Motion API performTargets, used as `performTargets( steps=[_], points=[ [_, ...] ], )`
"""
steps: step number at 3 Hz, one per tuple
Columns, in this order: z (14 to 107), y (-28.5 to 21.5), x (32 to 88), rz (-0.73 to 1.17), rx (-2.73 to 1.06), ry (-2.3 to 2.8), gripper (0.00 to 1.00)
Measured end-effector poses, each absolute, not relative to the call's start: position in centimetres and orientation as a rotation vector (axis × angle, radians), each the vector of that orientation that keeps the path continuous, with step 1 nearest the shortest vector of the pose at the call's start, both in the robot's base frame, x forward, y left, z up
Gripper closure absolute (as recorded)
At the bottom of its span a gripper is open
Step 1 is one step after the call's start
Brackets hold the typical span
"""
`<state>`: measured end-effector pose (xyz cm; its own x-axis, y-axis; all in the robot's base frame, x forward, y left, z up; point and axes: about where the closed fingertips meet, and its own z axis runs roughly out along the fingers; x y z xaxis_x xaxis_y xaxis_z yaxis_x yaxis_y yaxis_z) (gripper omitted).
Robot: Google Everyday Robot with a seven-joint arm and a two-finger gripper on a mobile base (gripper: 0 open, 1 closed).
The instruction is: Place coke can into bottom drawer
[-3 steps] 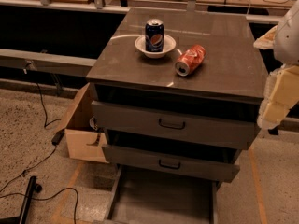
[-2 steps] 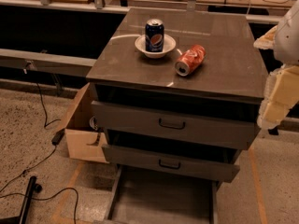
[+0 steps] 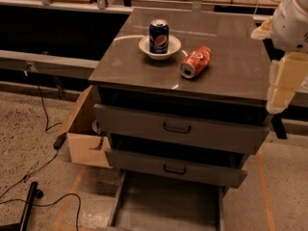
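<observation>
Gripper [image 3: 283, 81] hangs at 3 o'clock, beside the right edge of the cabinet [image 3: 231, 71]; its fingers are apart. At its 9 o'clock the coke can [image 3: 195, 61] lies on its side on the cabinet top. At 6 o'clock the bottom drawer [image 3: 168, 206] stands open.

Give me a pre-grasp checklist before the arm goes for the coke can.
1. Target found: ok. The coke can lies on its side on the cabinet top, silver end toward the camera.
2. Destination ready: ok. The bottom drawer is pulled out, floor showing.
3. Gripper position: ok. It hangs at the right edge of the view, beside the cabinet and apart from the can.
4. Neighbour clearance: ok but tight. The Pepsi can stands upright in the white bowl, just left of the target.
5. Gripper carrying anything: no.
</observation>
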<state>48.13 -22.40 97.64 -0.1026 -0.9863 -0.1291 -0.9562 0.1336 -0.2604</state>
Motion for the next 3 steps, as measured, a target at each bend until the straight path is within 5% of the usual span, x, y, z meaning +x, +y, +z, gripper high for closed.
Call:
performTargets(
  steps=[2,3],
  points=[
    [95.2,-24.4,57.2,-0.009,-2.154,1.863,0.00],
    [96.0,-24.6,60.2,-0.077,-2.159,1.747,0.00]
  ],
)
